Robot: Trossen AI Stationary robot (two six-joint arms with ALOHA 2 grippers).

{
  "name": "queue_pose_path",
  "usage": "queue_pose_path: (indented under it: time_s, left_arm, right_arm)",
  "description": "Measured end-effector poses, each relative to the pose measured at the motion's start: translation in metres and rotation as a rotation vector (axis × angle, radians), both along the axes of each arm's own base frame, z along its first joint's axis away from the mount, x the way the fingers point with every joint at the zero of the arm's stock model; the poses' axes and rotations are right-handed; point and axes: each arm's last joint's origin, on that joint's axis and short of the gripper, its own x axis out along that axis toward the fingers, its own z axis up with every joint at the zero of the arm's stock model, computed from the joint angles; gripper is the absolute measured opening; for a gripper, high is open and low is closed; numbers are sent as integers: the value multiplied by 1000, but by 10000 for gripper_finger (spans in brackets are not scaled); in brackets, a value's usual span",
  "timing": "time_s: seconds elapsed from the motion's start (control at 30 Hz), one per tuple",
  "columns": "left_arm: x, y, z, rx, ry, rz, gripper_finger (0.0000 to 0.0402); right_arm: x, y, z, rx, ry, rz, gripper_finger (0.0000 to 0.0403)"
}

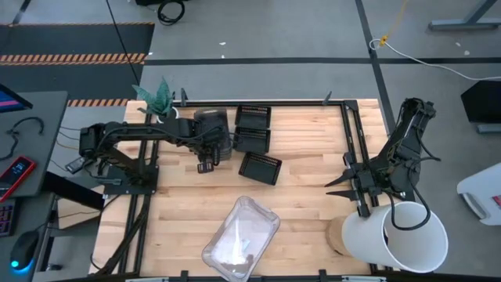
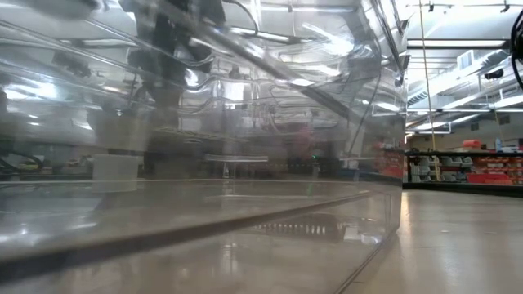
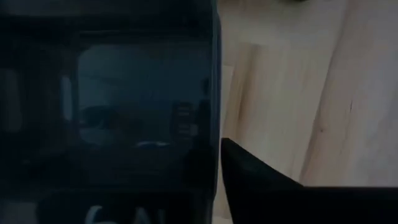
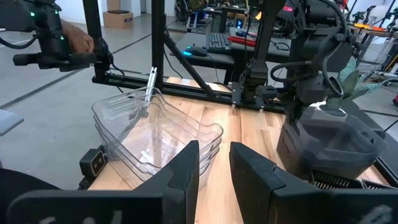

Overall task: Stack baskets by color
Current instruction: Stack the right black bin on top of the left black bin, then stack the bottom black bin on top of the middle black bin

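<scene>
The smoky grey baskets [image 1: 213, 129] [image 4: 333, 146] sit nested on the wooden table, far left of centre. My left gripper [image 1: 205, 163] [image 4: 305, 102] points down at the near wall of the top grey basket [image 3: 124, 93]. Three black lattice baskets [image 1: 253, 116] [image 1: 251, 140] [image 1: 260, 168] rest singly on their bases just right of the grey ones. The clear baskets [image 1: 241, 239] [image 4: 155, 137] lie nested near the front edge and fill the low view [image 2: 204, 163]. My right gripper [image 1: 340, 185] [image 4: 214, 168] waits open at the right, level, with nothing between its fingers.
A big white bucket [image 1: 399, 235] stands at the front right corner beside my right arm. A small white pot with a green plant [image 1: 160, 98] sits at the far left corner. A black frame [image 1: 258, 102] runs along the far edge. Bare wood [image 1: 313, 211] lies between the clear baskets and the bucket.
</scene>
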Motion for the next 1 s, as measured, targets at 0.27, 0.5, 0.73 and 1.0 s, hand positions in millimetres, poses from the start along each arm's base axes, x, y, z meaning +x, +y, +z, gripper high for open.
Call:
queue_pose_path:
  time_s: [0.27, 0.5, 0.73, 1.0]
  left_arm:
    - [0, 1, 0, -2, -15, 93, 141]
    - [0, 1, 0, 1, -28, 170, 179]
    - [-4, 0, 17, 17, -144, 188, 158]
    - [-15, -4, 59, 115, -545, 76, 143]
  right_arm:
    - [0, 0, 0, 0, 0, 0, 95]
    - [0, 0, 0, -1, 0, 0, 95]
    - [0, 0, 0, -9, -3, -4, 95]
    - [0, -1, -1, 1, 5, -36, 95]
